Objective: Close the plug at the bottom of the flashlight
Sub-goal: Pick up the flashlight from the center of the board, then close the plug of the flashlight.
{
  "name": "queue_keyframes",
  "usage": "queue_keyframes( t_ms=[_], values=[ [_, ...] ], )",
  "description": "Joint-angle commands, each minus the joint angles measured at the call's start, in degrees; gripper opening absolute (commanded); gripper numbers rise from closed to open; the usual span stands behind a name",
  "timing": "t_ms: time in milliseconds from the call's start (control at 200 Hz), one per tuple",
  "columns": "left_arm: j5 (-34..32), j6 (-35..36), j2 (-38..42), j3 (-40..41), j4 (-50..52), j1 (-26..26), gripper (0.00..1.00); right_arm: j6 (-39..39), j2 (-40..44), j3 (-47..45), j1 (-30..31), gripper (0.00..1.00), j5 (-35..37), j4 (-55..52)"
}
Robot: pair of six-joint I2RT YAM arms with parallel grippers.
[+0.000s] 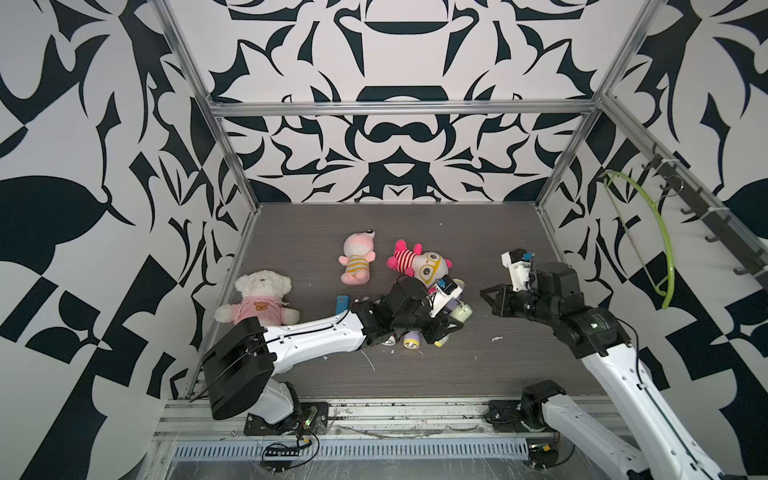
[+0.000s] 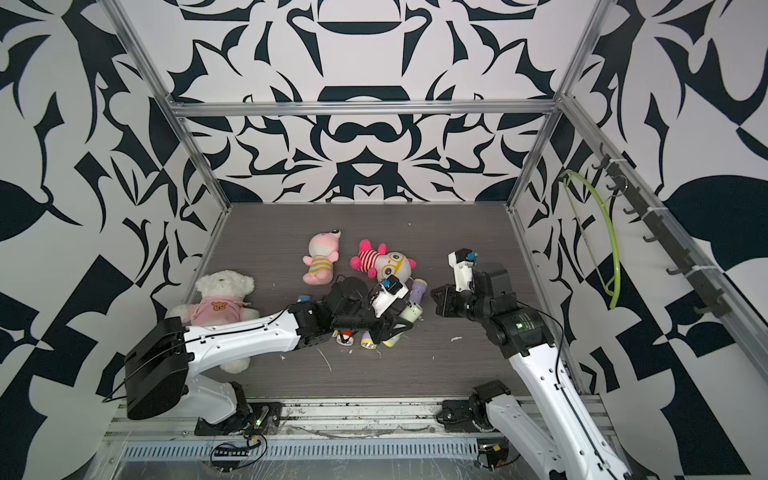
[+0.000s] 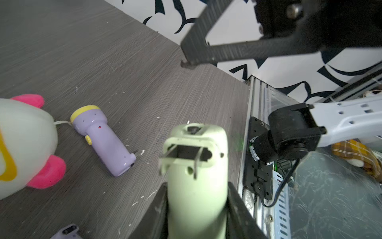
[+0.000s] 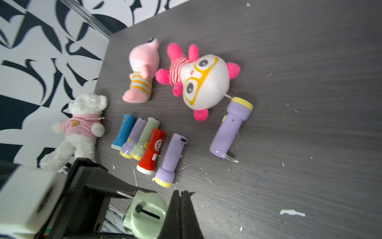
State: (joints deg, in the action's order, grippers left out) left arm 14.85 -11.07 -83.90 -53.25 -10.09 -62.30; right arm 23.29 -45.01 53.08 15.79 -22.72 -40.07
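- Flashlight (image 3: 196, 186), the pale green one, is clamped across its body by your left fingers (image 3: 157, 215). It appears to be held clear of the worktop (image 3: 103, 51), with its butt end toward the right arm.
- The plug (image 3: 195, 165) stands partly out of its recess with both prongs sticking up, so I judge the closing not yet done.
- Your right fingers (image 4: 178, 215) are pressed together with nothing between them, just beside the butt end. The right wrist view does not show whether they touch it.
- Use that closed tip as a pusher. Meet the prongs near their free ends and fold them down toward the recess, pushing along the hinge's swing rather than across it, or the tip may slip off the thin metal.
- Hold the left grip steady, because the smooth body could twist under the push.
- You have open worktop on the right arm's side.
- The purple flashlight (image 3: 103, 140) and the white-headed plush (image 3: 24, 144) lie near, beyond the held one.
- The row of flashlights (image 4: 144, 140) sits beneath the left arm.
- The front rail (image 3: 256, 99) is close, so don't sweep toward it.
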Motion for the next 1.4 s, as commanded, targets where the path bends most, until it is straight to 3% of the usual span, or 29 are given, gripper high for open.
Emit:
queue_keyframes(
  t_ms=[0,125,185,615,990,1395],
  values=[
    [5.1,3.7,4.2,0.6,-4.4,0.3,0.18,-2.9,1.0,3.3,0.1,0.02,-8.6,5.2],
    [4.7,4.5,6.2,1.5,-3.8,0.3,0.18,-3.0,0.5,2.9,0.1,0.16,-21.6,8.2],
    [2.9,4.2,7.0,1.8,-4.1,0.3,0.18,-2.3,-0.2,3.0,0.1,0.2,-24.4,7.8],
    [-0.6,7.3,10.4,3.1,-3.2,1.0,0.17,-0.1,0.8,5.0,0.0,0.33,-23.4,3.9],
    [-2.5,9.6,12.4,1.8,-0.3,1.1,0.19,3.5,-3.4,7.2,0.2,0.35,-21.0,-2.3],
    [-3.9,10.5,11.3,0.7,1.0,1.1,0.2,8.0,-4.9,10.8,1.5,0.43,-22.2,-1.0]
  ],
)
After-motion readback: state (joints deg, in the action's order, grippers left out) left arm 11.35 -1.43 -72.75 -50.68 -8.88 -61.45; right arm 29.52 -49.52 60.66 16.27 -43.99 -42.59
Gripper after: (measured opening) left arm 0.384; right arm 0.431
